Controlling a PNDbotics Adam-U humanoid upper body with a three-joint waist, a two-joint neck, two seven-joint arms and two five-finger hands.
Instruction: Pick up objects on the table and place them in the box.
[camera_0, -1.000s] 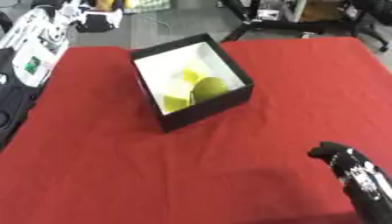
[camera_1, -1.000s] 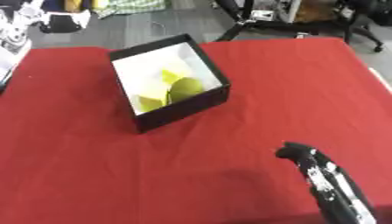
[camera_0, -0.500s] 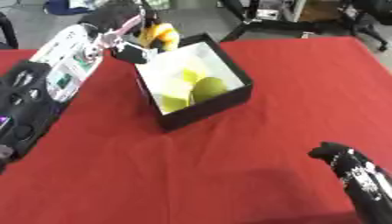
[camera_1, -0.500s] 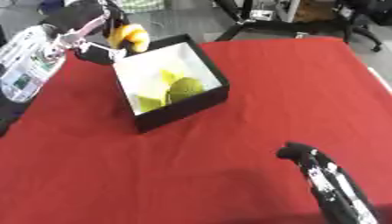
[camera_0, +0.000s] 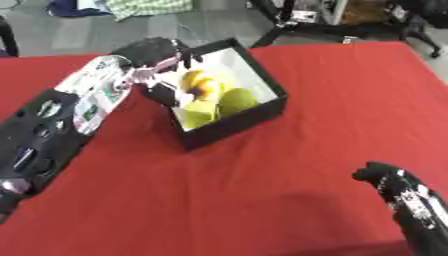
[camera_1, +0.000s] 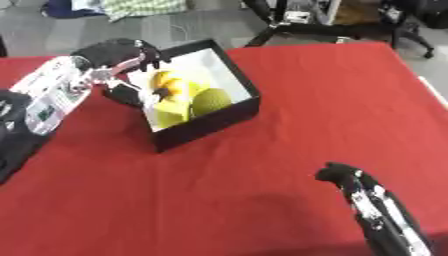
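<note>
Left hand (camera_0: 156, 52) over box (camera_0: 262, 80) rim, fingers curled round yellow-orange thing (camera_0: 198, 84). Green item (camera_0: 234, 98) inside. Right hand (camera_0: 395, 182) low right above red table (camera_0: 289, 170).

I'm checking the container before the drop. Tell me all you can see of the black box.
The black box is square and open-topped, black outside with pale inner walls. It sits askew on the red tablecloth, towards the far edge. Yellow-green items lie inside. The left hand is at its left rim, with a yellow-orange object over the opening.
</note>
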